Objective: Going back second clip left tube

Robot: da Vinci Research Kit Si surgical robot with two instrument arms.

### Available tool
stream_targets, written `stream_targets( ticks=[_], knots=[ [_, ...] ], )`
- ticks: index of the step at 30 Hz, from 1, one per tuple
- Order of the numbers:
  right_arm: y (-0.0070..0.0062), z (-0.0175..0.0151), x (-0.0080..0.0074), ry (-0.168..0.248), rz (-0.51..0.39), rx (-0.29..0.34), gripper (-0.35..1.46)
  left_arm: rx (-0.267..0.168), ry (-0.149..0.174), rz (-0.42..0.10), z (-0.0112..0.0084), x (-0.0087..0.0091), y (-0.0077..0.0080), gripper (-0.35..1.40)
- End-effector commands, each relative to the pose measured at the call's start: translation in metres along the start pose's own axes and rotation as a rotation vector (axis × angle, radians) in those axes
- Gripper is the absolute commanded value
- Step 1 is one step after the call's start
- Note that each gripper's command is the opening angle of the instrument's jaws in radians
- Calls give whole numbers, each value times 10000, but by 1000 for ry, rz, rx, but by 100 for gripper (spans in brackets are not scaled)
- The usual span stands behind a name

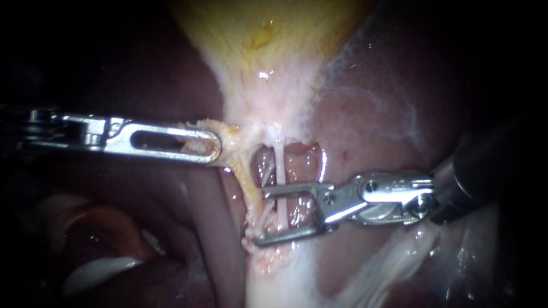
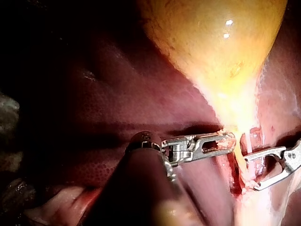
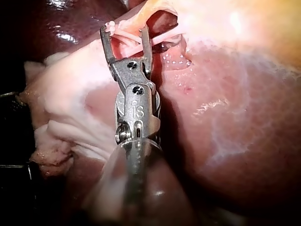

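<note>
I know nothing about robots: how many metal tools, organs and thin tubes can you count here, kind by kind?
Gallbladder: 1
Liver: 1
Tube, thin and pale, clearly seen: 1
Instruments: 2, the left instrument shut on pale tissue, the right instrument with open jaws either side of the tube
Total: 5

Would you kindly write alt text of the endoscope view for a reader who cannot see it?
The open jaws of my right instrument straddle a thin pale tube below the yellow gallbladder. My left instrument has its jaws shut on pale tissue beside that tube, over liver.
</note>
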Motion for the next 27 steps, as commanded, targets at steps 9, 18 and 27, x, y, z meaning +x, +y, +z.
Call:
stream_targets(
  ticks=[9, 18, 27],
  knots=[
    [3, -30, 9, 0, -25, -21, 50, 1, 0, 0, 0, 0, 0, -35],
    [4, -76, 23, -2, -44, -51, 50, 0, 0, 0, 0, 0, 0, -35],
    [0, -118, 36, -3, -63, -60, 50, 0, 0, 0, 0, 1, 0, -35]
  ],
)
